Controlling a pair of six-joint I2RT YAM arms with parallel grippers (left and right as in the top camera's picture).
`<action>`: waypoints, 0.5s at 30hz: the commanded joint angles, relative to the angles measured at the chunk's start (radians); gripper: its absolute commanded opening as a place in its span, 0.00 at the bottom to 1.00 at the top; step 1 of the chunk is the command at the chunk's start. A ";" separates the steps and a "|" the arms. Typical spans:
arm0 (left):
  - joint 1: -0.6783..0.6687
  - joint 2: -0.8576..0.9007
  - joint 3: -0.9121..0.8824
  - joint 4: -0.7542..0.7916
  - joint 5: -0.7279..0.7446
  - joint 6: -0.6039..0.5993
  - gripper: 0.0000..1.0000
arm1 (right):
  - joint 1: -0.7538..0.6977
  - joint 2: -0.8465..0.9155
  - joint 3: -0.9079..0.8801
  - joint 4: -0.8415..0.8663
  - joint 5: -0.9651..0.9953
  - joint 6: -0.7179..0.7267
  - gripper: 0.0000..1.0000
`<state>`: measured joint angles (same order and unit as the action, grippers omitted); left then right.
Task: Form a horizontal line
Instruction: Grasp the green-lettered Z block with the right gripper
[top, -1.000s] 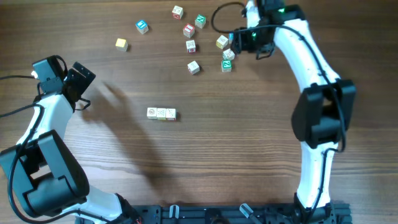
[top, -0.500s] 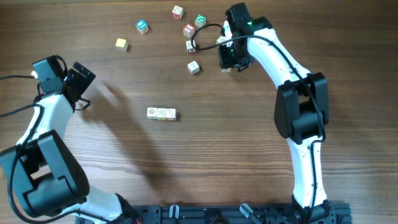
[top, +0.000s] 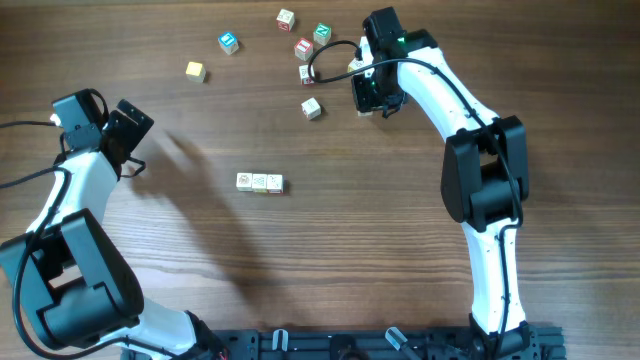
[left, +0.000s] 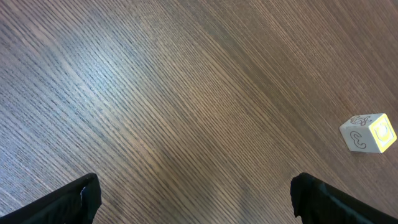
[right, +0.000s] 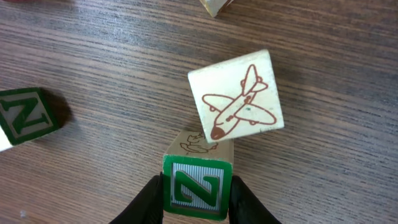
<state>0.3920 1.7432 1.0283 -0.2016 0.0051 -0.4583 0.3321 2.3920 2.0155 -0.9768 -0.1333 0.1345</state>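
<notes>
At the table's (top: 360, 250) far side, your right pincer (right: 196, 199) clamps the green-faced wooden Z cube (right: 198, 180); the cream aeroplane cube (right: 236, 94) just beside it may snag on lifting. The horizontal line (top: 259, 182) of three cream cubes sits mid-table; your left pincer (left: 196, 199) gapes empty.

Left arm (top: 62, 200) sat folded back at the left edge of the surface (top: 350, 260), elbow tucked, wrist raised. Its pincer (top: 130, 122) hung with jaws spread wide, only the dark fingertips (left: 68, 202) poking into the wrist view's bottom corners. Right arm (top: 470, 110) reached far forward and hooked inward, wrist tipped down. Its pincer (right: 198, 202) was low, black fingers (right: 149, 199) pressed against both sides of the green Z cube (right: 198, 186).
</notes>
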 joint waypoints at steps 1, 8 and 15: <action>0.004 0.007 0.009 0.003 -0.006 0.002 1.00 | 0.002 -0.009 -0.011 -0.024 0.010 0.000 0.25; 0.004 0.007 0.009 0.003 -0.007 0.002 1.00 | 0.002 -0.194 -0.005 -0.126 -0.019 0.026 0.24; 0.004 0.007 0.009 0.003 -0.006 0.002 1.00 | 0.023 -0.232 -0.015 -0.357 -0.152 0.104 0.18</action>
<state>0.3920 1.7432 1.0283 -0.2016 0.0051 -0.4583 0.3355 2.1609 2.0079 -1.3018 -0.2470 0.1818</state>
